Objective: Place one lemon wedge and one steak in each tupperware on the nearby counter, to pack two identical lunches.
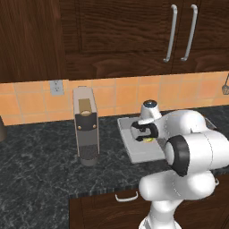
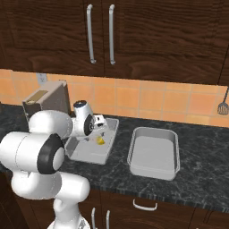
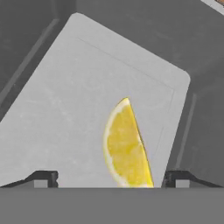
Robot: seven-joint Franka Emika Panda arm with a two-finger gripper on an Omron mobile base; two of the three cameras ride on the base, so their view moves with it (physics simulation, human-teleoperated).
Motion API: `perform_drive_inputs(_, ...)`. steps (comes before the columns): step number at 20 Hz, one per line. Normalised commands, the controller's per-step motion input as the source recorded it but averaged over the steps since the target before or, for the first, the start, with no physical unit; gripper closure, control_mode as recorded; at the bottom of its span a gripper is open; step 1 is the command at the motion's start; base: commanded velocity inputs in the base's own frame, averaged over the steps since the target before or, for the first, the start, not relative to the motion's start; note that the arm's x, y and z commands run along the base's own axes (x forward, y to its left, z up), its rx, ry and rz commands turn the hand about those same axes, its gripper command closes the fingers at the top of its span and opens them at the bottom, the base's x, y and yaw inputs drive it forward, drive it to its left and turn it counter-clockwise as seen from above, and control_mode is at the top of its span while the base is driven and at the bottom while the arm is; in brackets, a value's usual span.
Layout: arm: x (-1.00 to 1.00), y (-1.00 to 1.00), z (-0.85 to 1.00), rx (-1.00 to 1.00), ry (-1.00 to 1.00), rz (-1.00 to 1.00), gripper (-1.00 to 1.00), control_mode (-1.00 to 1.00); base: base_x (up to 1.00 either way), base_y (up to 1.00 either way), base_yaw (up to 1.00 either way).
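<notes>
So the arm is all glossy white, made of fat rounded segments with black rings at the joints. There's a small white dome cap with a dark bluish top near the wrist. The gripper is white with two small dark fingertips.

Kitchen: counter, wooden cabinets
</notes>
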Motion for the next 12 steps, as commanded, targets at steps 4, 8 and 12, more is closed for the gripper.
perform_drive_inputs(4, -0.51, 0.22, 0.77, 0.00, -0.12, 0.03, -1.00, -1.00, 0.00, 0.00, 0.00)
perform_drive_inputs(8, -0.60, 0.01, 0.97, 0.02, -0.04, 0.00, -1.00, -1.00, 0.00, 0.00, 0.00)
perform_drive_inputs(12, -0.82, 0.00, 0.84, 0.06, -0.04, 0.00, -1.00, -1.00, 0.00, 0.00, 0.00)
